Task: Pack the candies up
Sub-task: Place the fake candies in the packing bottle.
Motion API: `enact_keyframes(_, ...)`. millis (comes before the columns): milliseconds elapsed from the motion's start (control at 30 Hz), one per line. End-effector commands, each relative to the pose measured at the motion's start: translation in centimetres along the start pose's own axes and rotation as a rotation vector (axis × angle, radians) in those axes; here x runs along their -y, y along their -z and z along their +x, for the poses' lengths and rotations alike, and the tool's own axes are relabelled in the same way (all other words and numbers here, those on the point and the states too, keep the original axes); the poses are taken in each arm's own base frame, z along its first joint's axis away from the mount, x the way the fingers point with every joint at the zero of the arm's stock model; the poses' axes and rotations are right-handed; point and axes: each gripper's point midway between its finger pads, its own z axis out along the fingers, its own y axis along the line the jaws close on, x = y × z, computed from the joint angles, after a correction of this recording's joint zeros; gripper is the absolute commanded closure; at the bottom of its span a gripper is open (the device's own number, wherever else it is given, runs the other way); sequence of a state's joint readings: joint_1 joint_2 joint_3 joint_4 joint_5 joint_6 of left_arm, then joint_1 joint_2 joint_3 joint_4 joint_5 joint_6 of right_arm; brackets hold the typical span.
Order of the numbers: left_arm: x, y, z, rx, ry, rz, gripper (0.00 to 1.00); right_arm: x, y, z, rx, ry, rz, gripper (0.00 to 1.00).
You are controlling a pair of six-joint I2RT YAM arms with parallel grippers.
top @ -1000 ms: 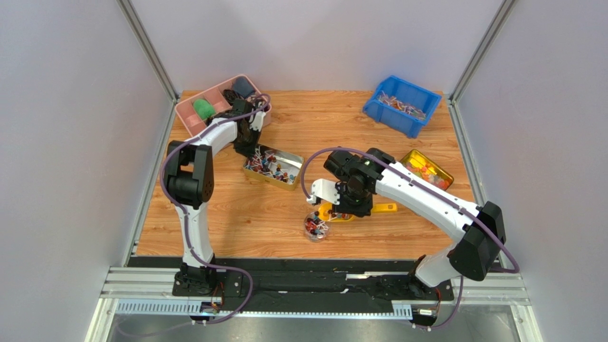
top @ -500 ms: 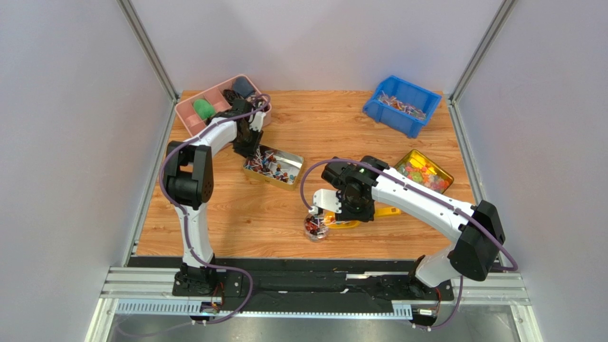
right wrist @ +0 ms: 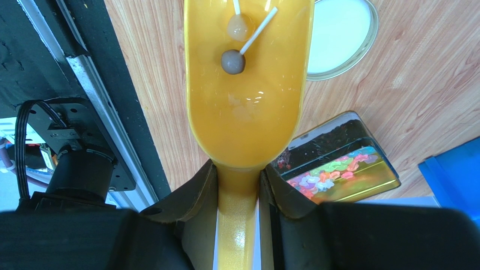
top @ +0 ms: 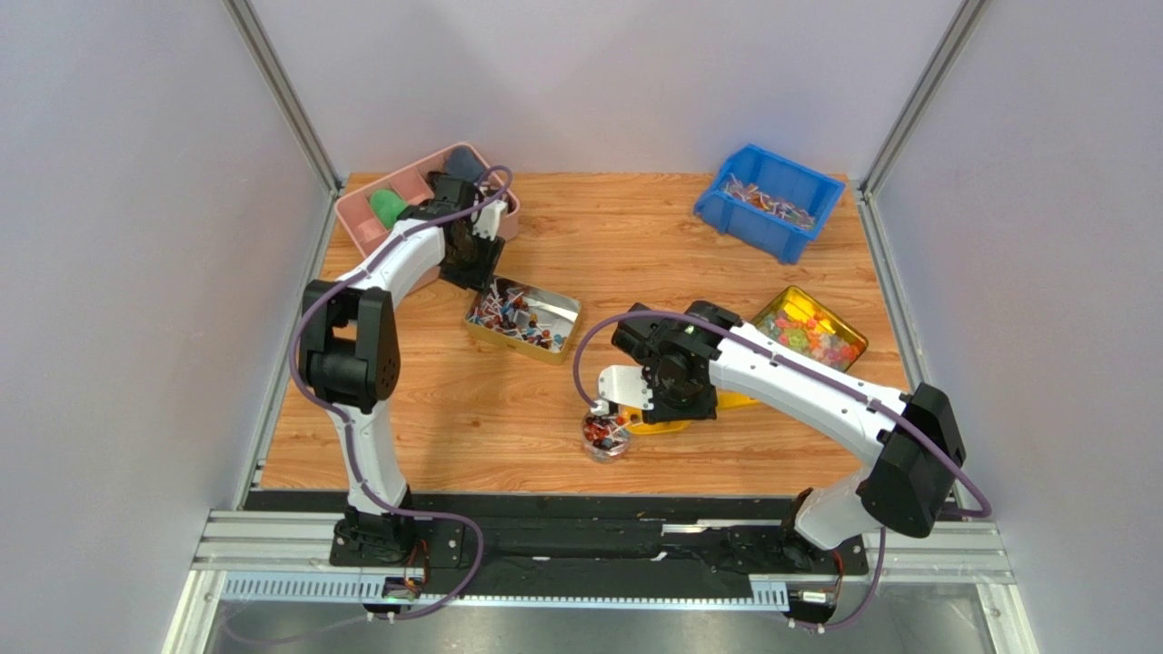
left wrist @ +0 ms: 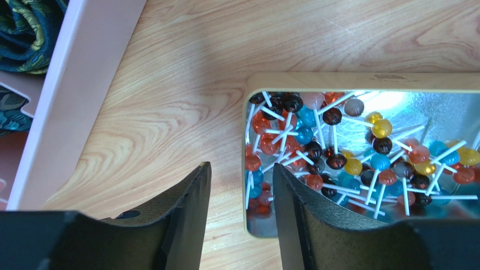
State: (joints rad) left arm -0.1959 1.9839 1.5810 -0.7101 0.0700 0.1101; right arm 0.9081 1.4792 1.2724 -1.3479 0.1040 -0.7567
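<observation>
Right wrist cam caught two candies (right wrist: 232,61) in the one yellow scoop (right wrist: 248,118), sticks pointing 12 to 1 o'clock along its length, right gripper (right wrist: 238,169) clamped on its handle, left gripper (left wrist: 241,191) half-open and empty at 9 o'clock of the candy-filled tin (left wrist: 360,82).

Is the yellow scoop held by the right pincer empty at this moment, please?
No, two lollipops with white sticks lie in the bowl of the yellow scoop, whose handle the right pincer grips.
</observation>
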Motion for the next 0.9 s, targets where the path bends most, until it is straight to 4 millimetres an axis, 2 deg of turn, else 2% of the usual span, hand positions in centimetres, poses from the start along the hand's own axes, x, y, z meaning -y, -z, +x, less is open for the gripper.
enact_keyframes(0, -0.2, 3.8, -2.6, 0.099, -0.02, -0.008, 0.45, -2.0, 1.7, 4.0, -0.172, 0.054, -0.074, 1.0)
enact_keyframes(400, -0.2, 6.8, -3.4, 0.157, -0.031, -0.002, 0.43, -2.2, 2.0, 4.5, -0.238, 0.095, -0.063, 1.0)
enact_keyframes(667, -0.1, 7.2, -3.0, 0.16, -0.028, 0.004, 0.43, -2.2, 2.0, 3.8, -0.285, 0.146, -0.053, 1.0)
enact_keyframes(867, -0.2, 7.2, -2.8, 0.164, -0.023, 0.002, 0.43, -1.3, 2.6, 3.5, -0.328, 0.173, 0.006, 1.0)
